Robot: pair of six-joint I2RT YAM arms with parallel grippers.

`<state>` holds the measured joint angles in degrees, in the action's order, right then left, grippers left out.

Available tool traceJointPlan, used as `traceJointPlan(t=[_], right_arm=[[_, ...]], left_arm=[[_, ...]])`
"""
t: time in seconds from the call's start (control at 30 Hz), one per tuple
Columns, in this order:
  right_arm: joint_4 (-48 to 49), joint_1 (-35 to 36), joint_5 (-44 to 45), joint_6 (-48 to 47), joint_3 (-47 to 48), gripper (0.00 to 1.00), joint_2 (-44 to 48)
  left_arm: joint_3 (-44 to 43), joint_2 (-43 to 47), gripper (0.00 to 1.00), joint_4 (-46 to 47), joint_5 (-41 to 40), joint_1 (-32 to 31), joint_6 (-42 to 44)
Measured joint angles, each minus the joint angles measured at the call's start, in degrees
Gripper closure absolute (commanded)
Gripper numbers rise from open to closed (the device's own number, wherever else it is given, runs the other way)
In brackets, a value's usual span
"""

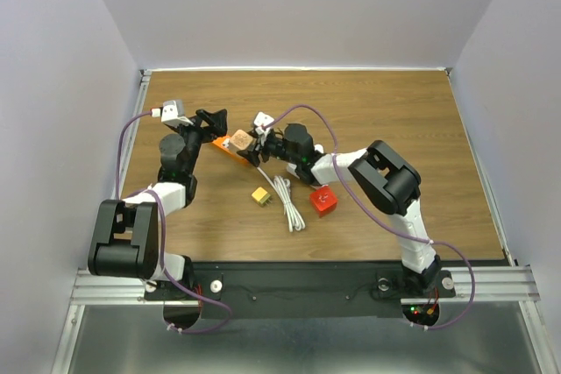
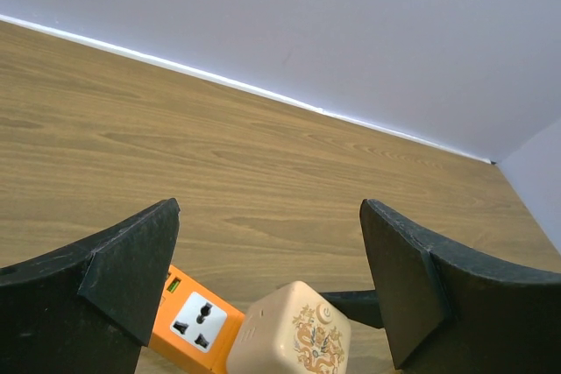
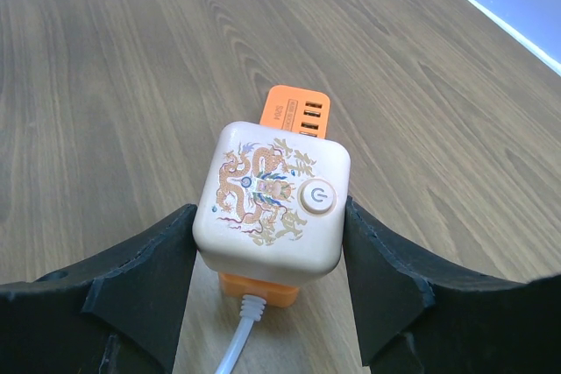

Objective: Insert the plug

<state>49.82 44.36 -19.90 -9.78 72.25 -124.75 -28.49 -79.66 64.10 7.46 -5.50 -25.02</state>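
On the desk [image 1: 394, 120], left of centre, your right pincer [image 3: 270, 221] pinches the cream cube plug [image 3: 273, 190] by its sides. It holds the plug square over the orange power strip [image 3: 296, 109] so the pins can meet a socket; whether it is fully seated is unclear. Your left pincer [image 2: 267, 216] stands spread wide by the strip's other end, likely to brace it.

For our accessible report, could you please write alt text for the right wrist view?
The right hand grips a cream cube plug with a dragon print, held over an orange power strip on a wooden table. A white cord leaves the strip toward the camera.
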Motion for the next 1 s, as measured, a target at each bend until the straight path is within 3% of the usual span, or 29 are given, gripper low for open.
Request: traceJointPlan(t=[1.0], right_arm=[[2.64,3.08,10.54,0.66,-3.39,0.99,0.66]], left_arm=[[0.02,0.00,0.05,0.02,0.02,0.00,-0.02]])
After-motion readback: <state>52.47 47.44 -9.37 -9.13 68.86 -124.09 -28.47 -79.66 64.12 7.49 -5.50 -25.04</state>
